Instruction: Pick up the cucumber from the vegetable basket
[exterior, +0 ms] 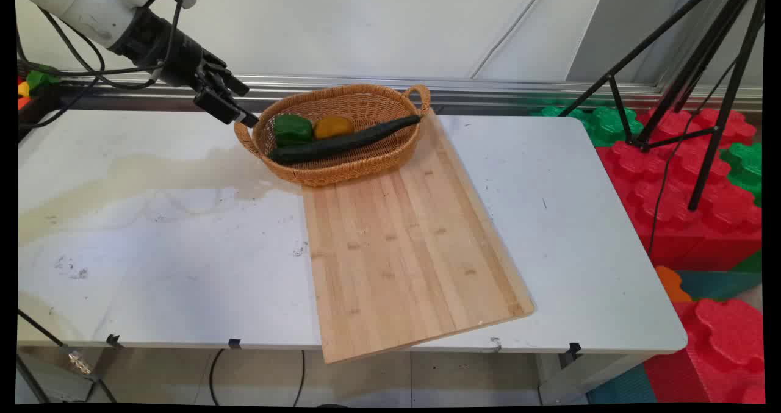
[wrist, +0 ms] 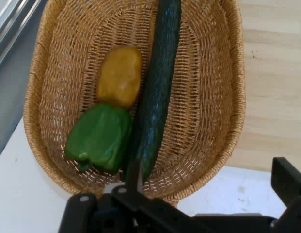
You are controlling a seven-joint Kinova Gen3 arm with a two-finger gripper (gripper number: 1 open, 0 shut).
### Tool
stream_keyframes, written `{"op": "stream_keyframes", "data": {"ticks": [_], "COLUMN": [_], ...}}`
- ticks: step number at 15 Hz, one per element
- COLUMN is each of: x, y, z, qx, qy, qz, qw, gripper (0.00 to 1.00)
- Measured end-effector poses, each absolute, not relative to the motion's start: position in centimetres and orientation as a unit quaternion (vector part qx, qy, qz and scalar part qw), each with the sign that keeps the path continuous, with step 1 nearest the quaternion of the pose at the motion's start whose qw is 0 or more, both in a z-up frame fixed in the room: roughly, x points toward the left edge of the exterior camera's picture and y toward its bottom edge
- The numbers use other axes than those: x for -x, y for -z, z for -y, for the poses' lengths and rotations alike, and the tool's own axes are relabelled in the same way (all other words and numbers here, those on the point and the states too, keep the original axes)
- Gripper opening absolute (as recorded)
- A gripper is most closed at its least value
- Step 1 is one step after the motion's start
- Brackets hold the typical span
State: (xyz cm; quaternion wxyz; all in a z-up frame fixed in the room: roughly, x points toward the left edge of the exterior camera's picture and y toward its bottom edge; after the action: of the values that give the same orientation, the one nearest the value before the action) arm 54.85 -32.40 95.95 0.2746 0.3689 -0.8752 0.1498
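A wicker basket stands at the table's far side, its right part resting on the far end of a bamboo cutting board. Inside lie a green bell pepper, a yellow-brown potato and a long dark cucumber. My gripper hangs open just over the basket's left end, close to its left handle. Nothing is held between the fingers.
The soft shadow of my arm and its cables spreads over the white table left of the basket. A black tripod stands past the table's right end, over red and green foam blocks. A metal rail runs along the wall behind.
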Motion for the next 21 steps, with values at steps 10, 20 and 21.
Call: {"op": "stream_keyframes", "data": {"ticks": [10,20,21], "x": [-55.3,-55.9,-55.8], "y": [-96.2,-95.2,-94.9], "z": [33.5,37.0,37.6], "qx": [-0.378,-0.366,-0.364], "qy": [-0.158,-0.168,-0.168], "qz": [0.87,0.878,0.878], "qw": [0.273,0.26,0.259], "gripper": [1.0,1.0,1.0]}}
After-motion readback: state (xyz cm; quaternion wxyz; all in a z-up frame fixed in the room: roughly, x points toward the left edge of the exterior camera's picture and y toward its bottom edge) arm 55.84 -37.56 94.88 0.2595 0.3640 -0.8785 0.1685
